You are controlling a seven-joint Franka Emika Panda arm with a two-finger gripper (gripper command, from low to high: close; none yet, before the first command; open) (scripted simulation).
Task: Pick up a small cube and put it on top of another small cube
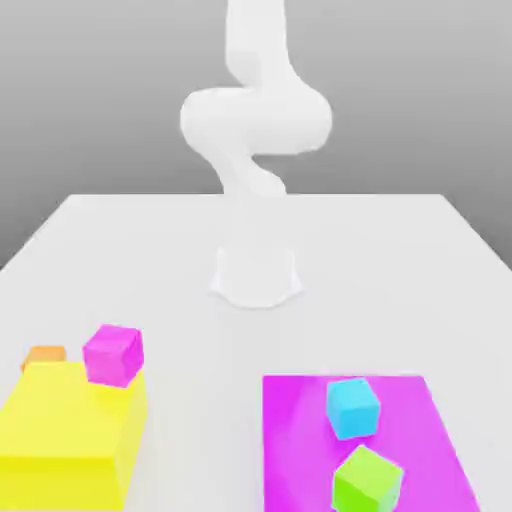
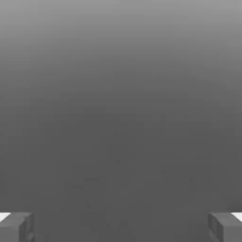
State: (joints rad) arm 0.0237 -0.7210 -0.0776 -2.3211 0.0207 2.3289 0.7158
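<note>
The orange cube (image 1: 45,354), at the exterior view's left behind the yellow block (image 1: 70,435) and near the pink cube (image 1: 113,354), looks light, rigid and smooth, so w/ gripper (image 2: 121,228) spread wide, pinch two opposite flat sides.

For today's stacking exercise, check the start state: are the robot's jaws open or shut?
Open. In the hand view the two fingertips stand far apart at opposite edges, with nothing between them, so the gripper holds nothing.
</note>
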